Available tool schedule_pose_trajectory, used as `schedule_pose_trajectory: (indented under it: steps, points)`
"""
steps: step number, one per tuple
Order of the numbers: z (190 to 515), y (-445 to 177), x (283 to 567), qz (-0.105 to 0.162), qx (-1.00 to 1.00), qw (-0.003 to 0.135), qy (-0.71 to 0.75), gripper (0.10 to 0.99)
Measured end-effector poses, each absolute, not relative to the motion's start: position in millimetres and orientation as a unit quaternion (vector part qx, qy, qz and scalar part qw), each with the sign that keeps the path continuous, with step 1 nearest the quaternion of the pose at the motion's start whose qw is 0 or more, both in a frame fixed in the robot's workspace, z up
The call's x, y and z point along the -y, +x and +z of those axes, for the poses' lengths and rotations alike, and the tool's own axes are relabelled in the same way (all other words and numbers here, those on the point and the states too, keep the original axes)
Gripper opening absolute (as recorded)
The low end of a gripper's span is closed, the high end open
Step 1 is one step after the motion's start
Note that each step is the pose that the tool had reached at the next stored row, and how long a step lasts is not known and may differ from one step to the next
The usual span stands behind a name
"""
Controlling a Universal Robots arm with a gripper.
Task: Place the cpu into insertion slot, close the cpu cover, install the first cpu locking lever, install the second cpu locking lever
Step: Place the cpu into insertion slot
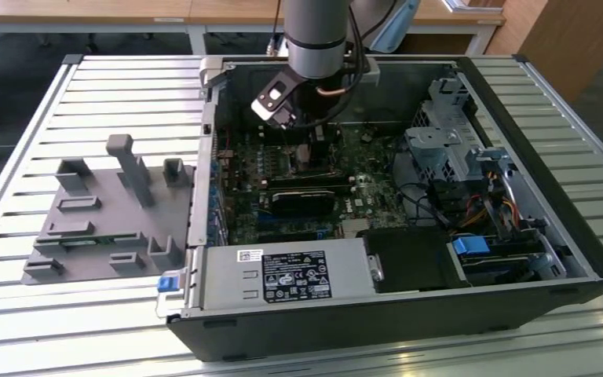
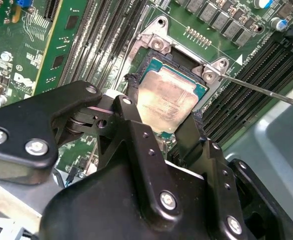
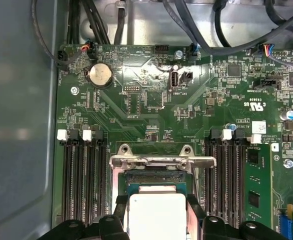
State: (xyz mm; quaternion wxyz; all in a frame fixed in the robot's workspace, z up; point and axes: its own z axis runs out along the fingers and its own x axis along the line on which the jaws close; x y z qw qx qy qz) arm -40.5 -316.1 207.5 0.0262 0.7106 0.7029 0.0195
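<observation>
Holding the cpu (image 2: 169, 100) at the insertion slot (image 3: 154, 176), pincer (image 2: 164, 112) clamped on 2 opposite edges.
Small flat square chip, dull silver top, green rim; sits low in the slot on the green board (image 3: 136, 100), seating unclear. Likely light, stiff, fragile underneath: grip by side edges only, keep it level, never the contact face.

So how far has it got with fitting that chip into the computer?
Nothing looks finished yet. In hand: the fingers flank the chip, apparently pinching it, right at the socket on the green board; I can't tell if it is fully seated. Left: the chip's top is bare, nothing shut over it, and a thin lever juts out unlatched.
</observation>
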Motion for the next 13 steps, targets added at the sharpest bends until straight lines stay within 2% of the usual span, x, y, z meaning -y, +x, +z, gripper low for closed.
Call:
schedule_pose_trajectory:
  steps: [13]
  points:
    - [197.7, -38.8, 316.1, 0.019, -0.697, 0.026, 0.716, 0.541]
